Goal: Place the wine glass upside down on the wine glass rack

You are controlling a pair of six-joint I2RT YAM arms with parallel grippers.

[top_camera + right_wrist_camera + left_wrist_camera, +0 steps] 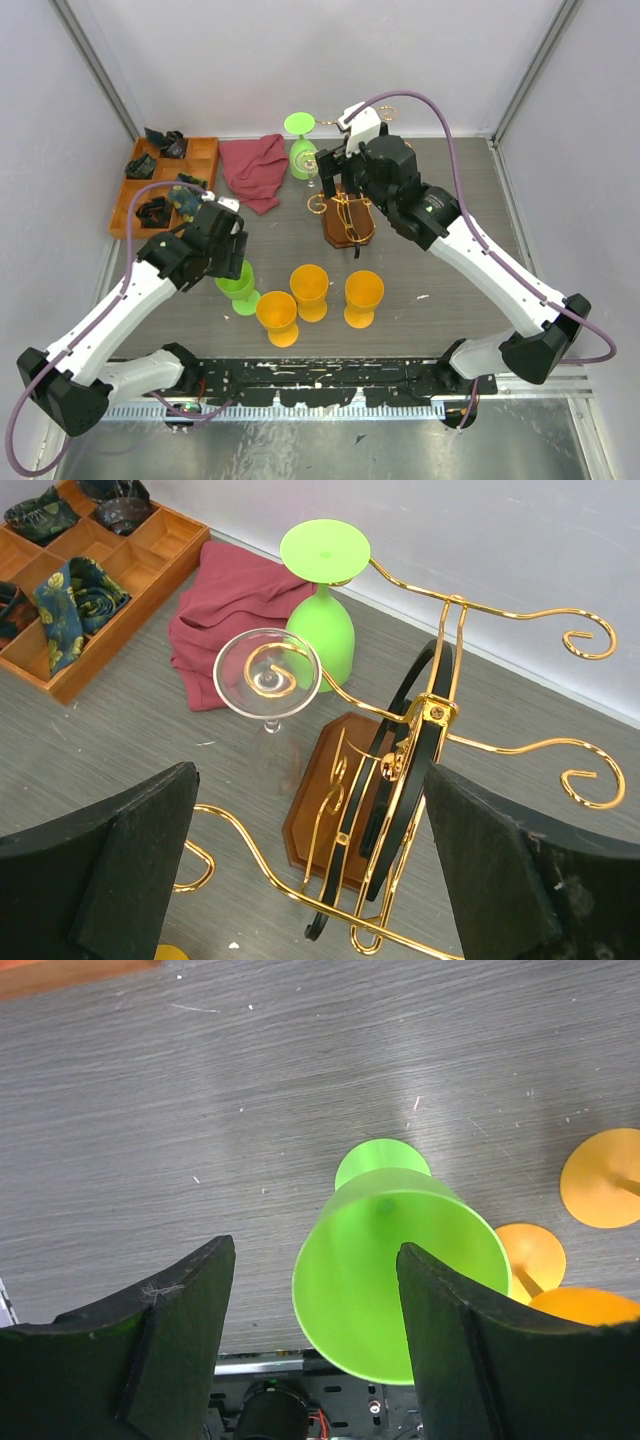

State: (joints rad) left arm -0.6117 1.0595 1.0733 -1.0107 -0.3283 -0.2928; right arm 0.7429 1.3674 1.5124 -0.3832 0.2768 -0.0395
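Left end effector (315, 1250) is sitting open, jaws spread. The green wine glass (400, 1290) is standing upright on its foot on the grey surface (200, 1110), with only one side of its rim between the two fingers. Its mouth is under the finger on the right of the wrist view, with a clear gap to the other, so it is not clamped.

Three orange glasses (310, 290) are standing upright just beside it, toward the middle of the near side.

Right end effector (310, 780) is hanging wide open above the wine glass rack (400, 770) and gripping nothing.

The rack is standing on its oval wooden base at the back of the surface, right of centre, well apart from the green wine glass.

Two glasses are hanging upside down on the rack's gold scroll arms, on the side facing the cloth. One is a hung green glass (322, 640) with its foot on top. The other is a clear glass (267, 670) just in front of it.

A red cloth (230, 610) is lying crumpled beside the rack. Past the cloth, a wooden tray (203, 152) is sitting at the back left corner, holding dark patterned fabric pieces in some compartments.
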